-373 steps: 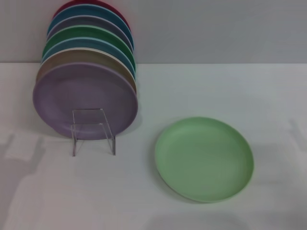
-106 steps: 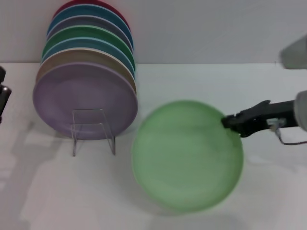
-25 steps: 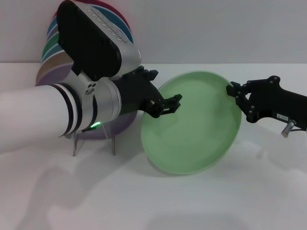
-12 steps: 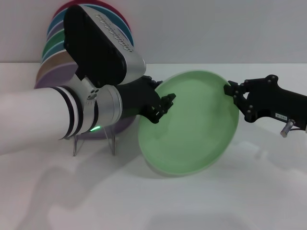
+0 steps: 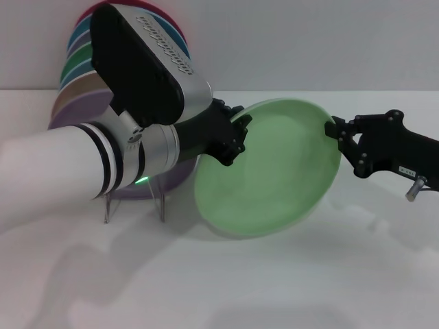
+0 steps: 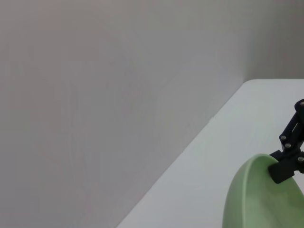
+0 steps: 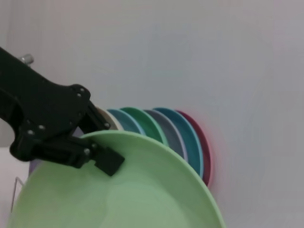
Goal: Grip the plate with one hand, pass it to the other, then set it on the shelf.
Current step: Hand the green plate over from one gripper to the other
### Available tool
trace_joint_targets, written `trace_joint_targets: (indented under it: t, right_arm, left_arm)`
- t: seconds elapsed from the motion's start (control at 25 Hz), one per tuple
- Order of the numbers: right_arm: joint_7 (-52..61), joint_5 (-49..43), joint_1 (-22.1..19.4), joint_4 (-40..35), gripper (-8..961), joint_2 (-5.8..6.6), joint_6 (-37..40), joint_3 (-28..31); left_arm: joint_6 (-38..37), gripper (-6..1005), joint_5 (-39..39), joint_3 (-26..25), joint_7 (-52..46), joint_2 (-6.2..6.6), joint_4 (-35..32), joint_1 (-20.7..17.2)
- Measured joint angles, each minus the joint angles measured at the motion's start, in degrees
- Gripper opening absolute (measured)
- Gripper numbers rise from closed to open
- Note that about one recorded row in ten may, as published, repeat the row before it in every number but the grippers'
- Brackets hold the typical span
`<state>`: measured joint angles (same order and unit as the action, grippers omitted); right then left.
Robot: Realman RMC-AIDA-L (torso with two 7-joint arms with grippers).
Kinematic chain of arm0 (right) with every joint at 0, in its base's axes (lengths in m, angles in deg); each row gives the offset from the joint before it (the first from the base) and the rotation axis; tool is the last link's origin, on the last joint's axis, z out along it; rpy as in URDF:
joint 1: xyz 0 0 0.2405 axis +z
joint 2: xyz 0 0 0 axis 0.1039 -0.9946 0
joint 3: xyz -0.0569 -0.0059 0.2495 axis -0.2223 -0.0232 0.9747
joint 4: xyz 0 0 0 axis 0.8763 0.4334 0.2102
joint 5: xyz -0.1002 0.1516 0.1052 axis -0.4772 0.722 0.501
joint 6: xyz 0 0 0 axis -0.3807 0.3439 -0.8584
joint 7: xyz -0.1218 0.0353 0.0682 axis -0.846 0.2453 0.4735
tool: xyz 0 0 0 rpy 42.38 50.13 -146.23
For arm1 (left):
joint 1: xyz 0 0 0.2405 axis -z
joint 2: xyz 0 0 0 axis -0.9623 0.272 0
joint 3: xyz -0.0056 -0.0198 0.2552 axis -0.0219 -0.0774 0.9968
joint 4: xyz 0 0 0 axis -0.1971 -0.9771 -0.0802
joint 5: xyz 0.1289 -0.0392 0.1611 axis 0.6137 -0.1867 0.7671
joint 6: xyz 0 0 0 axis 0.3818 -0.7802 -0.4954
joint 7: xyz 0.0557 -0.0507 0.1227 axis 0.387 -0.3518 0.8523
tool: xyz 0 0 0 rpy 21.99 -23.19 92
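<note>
The pale mint-green plate [image 5: 274,178] hangs tilted above the table between my two arms. My left gripper [image 5: 236,133] is shut on its upper left rim; the right wrist view shows that left gripper [image 7: 102,159] with one finger lying on the inner face of the plate [image 7: 118,194]. My right gripper [image 5: 335,133] is shut on the plate's right rim, and the left wrist view shows the right gripper [image 6: 282,168] at the edge of the plate [image 6: 256,199]. The metal wire shelf [image 5: 163,205] stands below my left forearm, largely hidden by it.
A row of coloured plates [image 5: 74,58] leans against the back wall behind my left arm, and the right wrist view shows those plates [image 7: 161,126] past the mint rim. The white table [image 5: 288,281] spreads in front. The bulky left forearm [image 5: 68,171] covers the left side.
My left gripper has come down and across onto the plate's upper left rim and shut there. The plate has tipped and shifted slightly left. The right gripper has moved across and down.
</note>
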<state>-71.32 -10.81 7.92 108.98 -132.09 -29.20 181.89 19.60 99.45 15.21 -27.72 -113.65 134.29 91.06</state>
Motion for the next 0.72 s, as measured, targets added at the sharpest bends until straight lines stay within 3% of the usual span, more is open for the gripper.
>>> trace_joint_targets:
  t: [0.36, 0.72]
  right_arm:
    - [-3.61, 8.53, -0.92, -4.26, 18, -0.06, -6.99, 0.39]
    - [-3.66, 13.1, -2.65, -7.2, 248, -0.18, -9.57, 1.27]
  left_arm:
    - [-1.66, 87, -0.34, 0.68, 1.17, 0.01, 1.3, -1.05]
    - [-2.4, 87, -0.41, 0.91, 2.04, 0.15, 5.13, -3.69]
